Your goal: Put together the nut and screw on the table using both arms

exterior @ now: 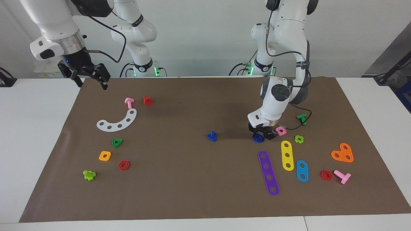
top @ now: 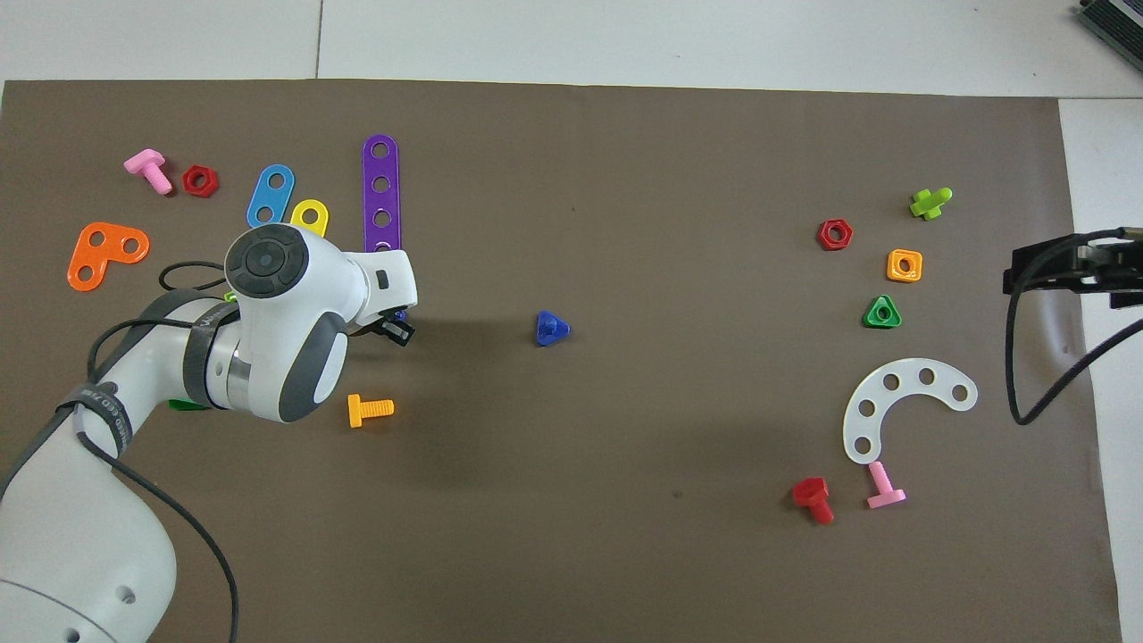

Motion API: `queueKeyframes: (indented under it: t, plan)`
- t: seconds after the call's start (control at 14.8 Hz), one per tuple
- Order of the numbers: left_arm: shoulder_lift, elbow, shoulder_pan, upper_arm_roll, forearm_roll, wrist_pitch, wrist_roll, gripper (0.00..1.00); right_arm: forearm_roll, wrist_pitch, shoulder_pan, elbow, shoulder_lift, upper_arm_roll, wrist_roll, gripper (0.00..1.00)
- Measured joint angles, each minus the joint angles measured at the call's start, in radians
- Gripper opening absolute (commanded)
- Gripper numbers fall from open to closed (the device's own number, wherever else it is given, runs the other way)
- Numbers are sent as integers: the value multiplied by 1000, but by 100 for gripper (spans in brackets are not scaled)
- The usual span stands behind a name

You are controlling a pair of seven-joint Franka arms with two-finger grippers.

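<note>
The dark-blue nut (exterior: 257,138) lies on the brown mat (exterior: 179,179) toward the left arm's end of the table. My left gripper (exterior: 260,136) is down at the mat around it. In the overhead view the left wrist (top: 295,313) covers the nut almost wholly. The dark-blue screw (exterior: 212,136) rests head-down near the mat's middle, apart from the nut, and shows in the overhead view (top: 552,329). My right gripper (exterior: 91,78) hangs open and empty in the air over the mat's edge at its own end, where it waits (top: 1072,268).
Close to the nut are a pink nut (exterior: 281,130), a green screw (exterior: 301,119), a yellow strip (exterior: 287,155) and a purple strip (exterior: 268,172). An orange screw (top: 370,410) lies nearer the robots. A white arc (exterior: 117,122) and several small parts lie at the right arm's end.
</note>
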Motion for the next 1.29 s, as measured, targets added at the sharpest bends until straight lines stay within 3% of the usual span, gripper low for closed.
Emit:
queueKeyframes:
  t: [0.27, 0.54, 0.88, 1.29]
  plan:
    - [0, 50, 0, 3, -3, -49, -77, 0, 0, -3, 1, -1, 0, 0, 0, 100]
    - [6, 186, -17, -6, -10, -197, -252, 0, -1, -16, 13, -2, 0, 0, -4, 100]
    - [36, 302, -111, -9, -24, -272, -508, 0, -2, -59, 27, -2, 0, 3, -4, 100]
    - [56, 325, -221, -9, -40, -273, -683, 0, -2, -59, 26, -2, 0, 1, -4, 100]
